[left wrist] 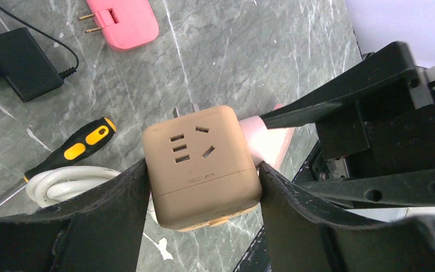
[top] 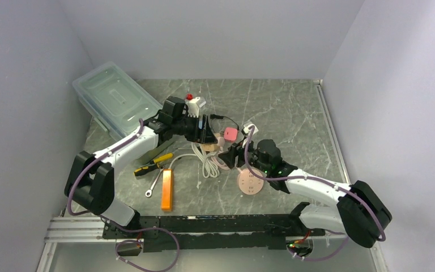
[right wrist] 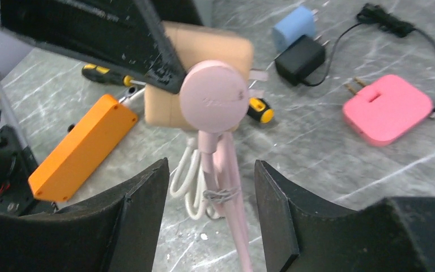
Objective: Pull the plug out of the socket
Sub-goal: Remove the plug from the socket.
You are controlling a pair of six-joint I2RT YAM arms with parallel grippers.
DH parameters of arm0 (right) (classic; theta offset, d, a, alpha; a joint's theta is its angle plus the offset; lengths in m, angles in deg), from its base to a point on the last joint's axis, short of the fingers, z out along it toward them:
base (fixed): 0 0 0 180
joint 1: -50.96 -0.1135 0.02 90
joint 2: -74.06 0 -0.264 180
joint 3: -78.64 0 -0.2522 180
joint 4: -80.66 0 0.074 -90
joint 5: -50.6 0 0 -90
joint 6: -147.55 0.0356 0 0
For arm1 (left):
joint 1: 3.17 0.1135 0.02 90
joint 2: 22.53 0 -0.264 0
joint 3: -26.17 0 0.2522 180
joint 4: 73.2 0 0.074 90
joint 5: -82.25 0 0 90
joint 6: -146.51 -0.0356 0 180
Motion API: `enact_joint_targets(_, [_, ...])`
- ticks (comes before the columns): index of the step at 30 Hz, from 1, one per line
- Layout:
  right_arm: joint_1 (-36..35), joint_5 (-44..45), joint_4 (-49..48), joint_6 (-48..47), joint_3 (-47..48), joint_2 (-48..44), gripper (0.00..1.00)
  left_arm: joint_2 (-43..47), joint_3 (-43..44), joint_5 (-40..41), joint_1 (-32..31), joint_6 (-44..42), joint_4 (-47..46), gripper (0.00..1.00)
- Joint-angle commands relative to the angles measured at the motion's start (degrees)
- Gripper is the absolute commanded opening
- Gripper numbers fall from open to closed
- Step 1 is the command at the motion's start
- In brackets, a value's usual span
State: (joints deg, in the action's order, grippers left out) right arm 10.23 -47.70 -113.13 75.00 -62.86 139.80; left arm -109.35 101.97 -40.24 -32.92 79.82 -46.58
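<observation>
At the far left of the worktop [top: 294, 113] a clear lidded bin [top: 113, 101] sits against the wall. Nearer the arms lie a yellow-handled screwdriver [top: 154, 163], a wrench [top: 153, 186] and an orange block [top: 167, 188]. A coiled white cable [top: 207, 164] lies just right of them.

In the middle, the left pincer [left wrist: 201, 170] pinches the tan cube socket [left wrist: 201, 161] by two opposite sides and holds it clear of the stone. The round pink plug [right wrist: 213, 96] is seated in the socket's right-hand face, and its pink cord [right wrist: 226, 187] hangs down from it.

The right pincer [right wrist: 209, 167] is spread wide, one finger on each side of that cord, just short of the plug's disc. In the left wrist view one of its black fingers [left wrist: 300, 110] seems to lie against the plug's edge.

Further back on the stone are a blue adapter [right wrist: 293, 27], a black adapter [right wrist: 300, 59] and a flat pink adapter [right wrist: 386, 109], all well apart from the socket.
</observation>
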Motion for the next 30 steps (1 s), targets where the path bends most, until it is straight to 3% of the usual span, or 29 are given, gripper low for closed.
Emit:
enact_joint_targets(1, [0.21, -8.11, -4.07, 0.91, 0.88, 1.8, 0.59, 3.1, 1.35, -4.47, 0.23, -1.89, -5.19, 0.0])
enact_joint_targets(5, [0.21, -6.07, -3.78, 0.8, 1.46, 2.73, 0.55, 2.57, 1.31, -7.39, 0.2, -2.14, -6.52, 0.0])
enact_joint_targets(9, [0.21, -4.94, -3.54, 0.7, 1.87, 3.12, 0.38, 1.74, 1.4, -9.14, -0.31, -2.31, -7.13, 0.0])
enact_joint_targets(16, [0.21, -2.93, -3.09, 1.2, 1.86, 2.91, 0.27, 0.43, 2.68, -8.49, -1.73, -4.84, -4.62, 0.0])
enact_joint_targets(21, [0.21, -1.69, -2.79, 2.15, 2.14, 3.24, 0.27, 0.61, 2.75, -6.27, -2.35, -5.79, -3.55, 0.0])
enact_joint_targets(26, [0.13, -0.74, -2.78, 3.79, 2.73, 4.37, 0.36, 1.03, 1.99, -3.51, -3.39, -5.72, -3.8, 0.0])
enact_joint_targets(30, [-0.19, 1.38, -3.19, 4.69, 2.44, 4.35, 0.33, 0.97, 1.7, -1.76, -3.88, -5.26, -3.68, 0.0])
